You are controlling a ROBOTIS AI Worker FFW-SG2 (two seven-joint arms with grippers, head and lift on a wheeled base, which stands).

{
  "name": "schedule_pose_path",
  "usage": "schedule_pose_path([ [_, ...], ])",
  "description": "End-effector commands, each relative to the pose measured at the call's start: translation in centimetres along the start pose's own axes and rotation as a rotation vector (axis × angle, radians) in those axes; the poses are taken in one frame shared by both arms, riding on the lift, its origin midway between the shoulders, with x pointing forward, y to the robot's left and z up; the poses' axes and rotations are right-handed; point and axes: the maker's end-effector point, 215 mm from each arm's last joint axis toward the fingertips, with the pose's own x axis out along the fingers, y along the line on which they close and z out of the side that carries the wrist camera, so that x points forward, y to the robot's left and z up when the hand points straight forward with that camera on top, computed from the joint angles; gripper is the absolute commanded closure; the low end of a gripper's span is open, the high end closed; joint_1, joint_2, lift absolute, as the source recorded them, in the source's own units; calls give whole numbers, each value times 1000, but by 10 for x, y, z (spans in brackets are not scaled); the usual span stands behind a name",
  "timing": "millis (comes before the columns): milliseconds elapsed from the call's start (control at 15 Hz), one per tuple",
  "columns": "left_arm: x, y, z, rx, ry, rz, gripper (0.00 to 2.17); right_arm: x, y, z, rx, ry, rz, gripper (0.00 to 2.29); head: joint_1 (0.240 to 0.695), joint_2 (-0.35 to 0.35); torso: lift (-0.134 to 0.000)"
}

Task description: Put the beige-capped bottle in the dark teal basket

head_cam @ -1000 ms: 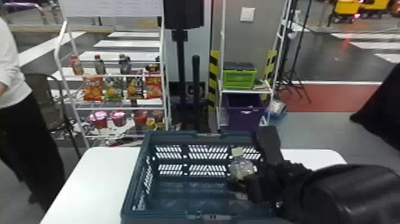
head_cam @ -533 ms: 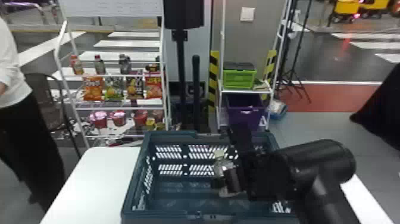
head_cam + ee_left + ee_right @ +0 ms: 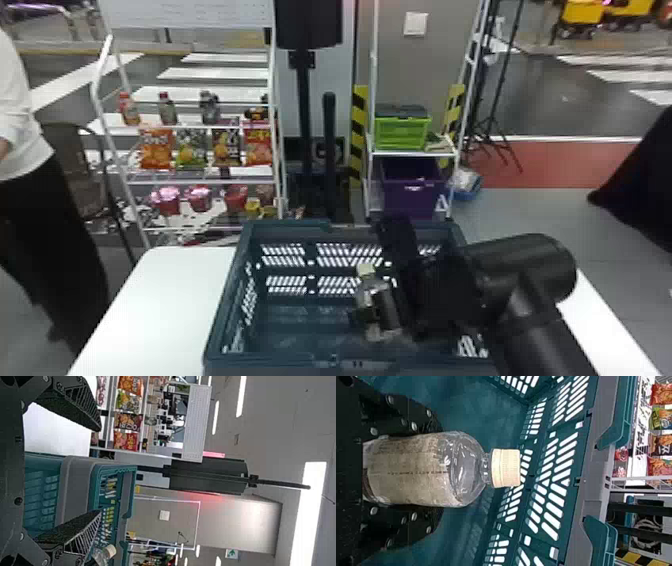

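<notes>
Held inside the dark teal plastic basket (image 3: 280, 364) on a smooth white table (image 3: 165, 290), the clear, beige-capped bottle (image 3: 468, 469) sits between the black fingers of my right gripper (image 3: 440, 471), closed on its labelled body. It leans slightly, cap up; whether its base touches the basket floor I cannot tell. My left gripper (image 3: 99, 470) has its ridged fingers spread wide, nothing between them, the basket beyond.

The likeliest mishap is a topple: if I let go with the base raised or tilted, the round bottle could tip and roll against a wall. Lifting away before both fingers part could drag it along, and swinging wide could knock my forearm on the rim.

The plastic shoulder is glossy and domed, the beige cap (image 3: 506, 468) finely ribbed, the label crinkled and mottled. Slanted slots pierce the basket's stiff walls.
</notes>
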Motion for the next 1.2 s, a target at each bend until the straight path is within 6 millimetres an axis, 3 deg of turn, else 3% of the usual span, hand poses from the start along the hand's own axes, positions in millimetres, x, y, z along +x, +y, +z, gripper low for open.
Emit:
schedule_pose_path([
  [0, 0, 0, 0, -1, -1, -2, 157, 0, 1, 1, 0, -2, -1, -1, 499, 0, 0],
  [267, 0, 1, 3, -2, -6, -1, 157, -5, 1, 4, 0, -10, 0, 60, 499, 0, 0],
  [467, -2, 1, 2, -2, -5, 0, 157, -23, 10, 24, -20, -101, -2, 63, 499, 0, 0],
  [600, -2, 2, 1, -1, -4, -1, 157, -41, 22, 53, -11, -268, 13, 63, 499, 0, 0],
  [733, -1, 1, 2, -1, -5, -3, 157, -64, 15, 69, -5, -439, -2, 63, 499, 0, 0],
  [933, 0, 1, 2, 0, -5, -3, 157, -94, -2, 61, 8, -586, -40, 66, 499, 0, 0],
  [1133, 0, 2, 2, 0, -7, -2, 157, -140, -15, 53, 13, -843, -98, 63, 499, 0, 0],
])
